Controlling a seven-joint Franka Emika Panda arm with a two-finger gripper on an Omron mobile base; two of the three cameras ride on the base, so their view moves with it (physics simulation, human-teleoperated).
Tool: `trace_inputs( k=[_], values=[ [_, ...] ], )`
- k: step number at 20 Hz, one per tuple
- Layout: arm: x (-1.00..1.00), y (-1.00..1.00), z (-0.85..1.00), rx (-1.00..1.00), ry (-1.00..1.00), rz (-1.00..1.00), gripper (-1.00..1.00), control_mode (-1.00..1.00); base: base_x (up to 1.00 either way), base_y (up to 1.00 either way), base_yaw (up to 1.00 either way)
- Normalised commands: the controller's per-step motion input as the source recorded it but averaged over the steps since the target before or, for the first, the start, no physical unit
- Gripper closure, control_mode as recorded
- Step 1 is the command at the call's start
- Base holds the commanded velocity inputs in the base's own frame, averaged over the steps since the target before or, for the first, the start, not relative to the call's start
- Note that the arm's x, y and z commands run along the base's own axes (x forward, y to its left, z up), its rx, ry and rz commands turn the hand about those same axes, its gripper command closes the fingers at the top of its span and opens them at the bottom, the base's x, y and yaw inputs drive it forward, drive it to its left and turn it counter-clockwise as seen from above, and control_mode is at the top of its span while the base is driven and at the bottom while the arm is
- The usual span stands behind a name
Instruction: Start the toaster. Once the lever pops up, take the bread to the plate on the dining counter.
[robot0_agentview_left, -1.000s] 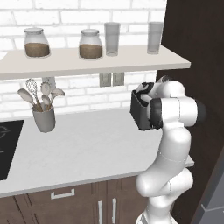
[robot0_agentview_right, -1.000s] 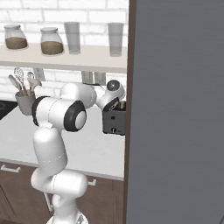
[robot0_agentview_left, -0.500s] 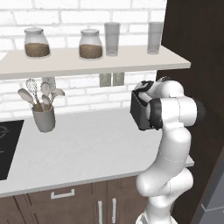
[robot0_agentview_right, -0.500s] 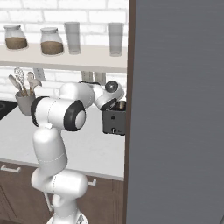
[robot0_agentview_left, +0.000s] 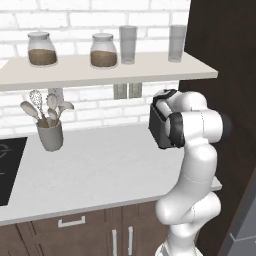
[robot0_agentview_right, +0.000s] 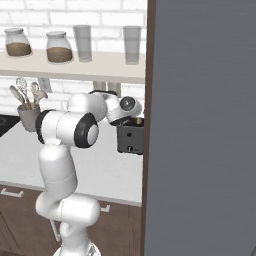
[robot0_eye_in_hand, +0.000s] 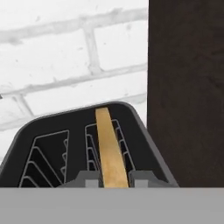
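We are reaching over the toaster (robot0_eye_in_hand: 83, 144), which is sitting on the grey-white worktop (robot0_agentview_left: 100, 170) against the brick wall (robot0_eye_in_hand: 65, 61), right beside a tall dark panel (robot0_eye_in_hand: 186, 87). In the hand view, we are looking down into its two slots: the bread (robot0_eye_in_hand: 109, 148) is standing upright in the right-hand slot as that view shows it, its top edge running toward us. Our gripper (robot0_eye_in_hand: 110, 180) is hovering at the near end of the bread, one finger clear of each side of the slice. In the left base view the toaster is showing as a dark box partly behind our arm. Farther left on the worktop, a utensil cup (robot0_agentview_left: 49, 134) is standing, and two jars (robot0_agentview_left: 41, 50) and two glasses (robot0_agentview_left: 128, 44) are lining the shelf (robot0_agentview_left: 100, 70) above.
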Motion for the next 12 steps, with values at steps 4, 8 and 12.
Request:
trace_inputs(
  k=[4,8,12],
  values=[
    [0.01,0.0,0.0,0.02,-0.02,0.0,1.0,-1.0,0.0,0.0,0.0],
    [-0.17,0.0,0.37,0.01,-0.14,0.0,1.0,-1.0,0.0,0.0,0.0],
    [-0.26,0.0,0.55,0.0,-0.15,0.0,1.0,-1.0,0.0,0.0,0.0]
  ],
)
